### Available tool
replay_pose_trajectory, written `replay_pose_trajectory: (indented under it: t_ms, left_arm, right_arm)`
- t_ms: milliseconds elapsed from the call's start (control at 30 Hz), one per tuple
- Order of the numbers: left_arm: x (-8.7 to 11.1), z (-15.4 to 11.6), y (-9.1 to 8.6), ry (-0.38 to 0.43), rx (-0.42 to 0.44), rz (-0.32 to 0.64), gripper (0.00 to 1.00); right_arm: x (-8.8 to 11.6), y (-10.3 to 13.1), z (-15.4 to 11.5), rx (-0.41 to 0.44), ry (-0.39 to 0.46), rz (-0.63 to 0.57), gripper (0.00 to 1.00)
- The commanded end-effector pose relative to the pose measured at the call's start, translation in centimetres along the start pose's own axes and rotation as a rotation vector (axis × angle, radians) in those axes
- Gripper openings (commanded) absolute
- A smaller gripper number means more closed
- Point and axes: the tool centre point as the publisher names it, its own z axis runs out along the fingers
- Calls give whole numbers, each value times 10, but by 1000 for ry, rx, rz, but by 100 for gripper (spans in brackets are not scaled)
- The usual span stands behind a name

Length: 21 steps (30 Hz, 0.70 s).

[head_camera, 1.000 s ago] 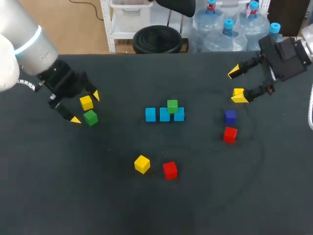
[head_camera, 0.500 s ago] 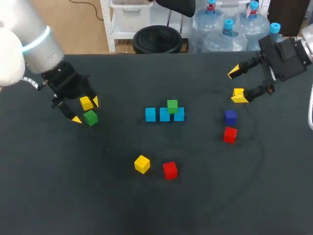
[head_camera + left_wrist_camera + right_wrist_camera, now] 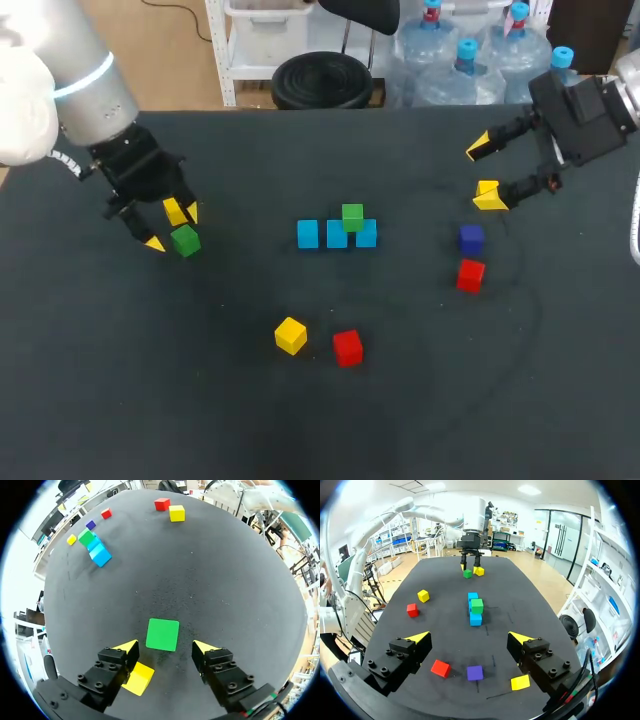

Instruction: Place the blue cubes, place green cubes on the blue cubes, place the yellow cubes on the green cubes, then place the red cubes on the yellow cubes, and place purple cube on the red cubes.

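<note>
The left gripper [image 3: 172, 227] hangs partly open and empty over a loose green cube [image 3: 185, 241], which lies just ahead of the gap between its tips, likely lined up for a pick. The three blue cubes [image 3: 337, 234], in a row mid-tabletop [image 3: 450, 400], carry only one stacked green cube [image 3: 352, 216] so far. A yellow cube [image 3: 176, 210] sits close by one finger and could get nudged. The right gripper [image 3: 485, 172] waits open, holding nothing, near another yellow block [image 3: 487, 188], well clear of the route

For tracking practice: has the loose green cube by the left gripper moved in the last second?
No. The loose green cube keeps its place, equally far from the row of blue cubes.
</note>
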Motion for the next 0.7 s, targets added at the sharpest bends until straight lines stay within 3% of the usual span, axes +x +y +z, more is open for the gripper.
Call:
replay_pose_trajectory:
  t_ms: [33,467,700]
  left_arm:
    - [1,-1,2,0,14,7,68]
    - [-8,2,6,2,48,36,69]
    - [-7,0,11,8,59,48,64]
  right_arm:
    - [0,0,1,0,-2,-1,100]
    - [0,0,1,0,-2,-1,100]
    - [0,0,1,0,-2,-1,100]
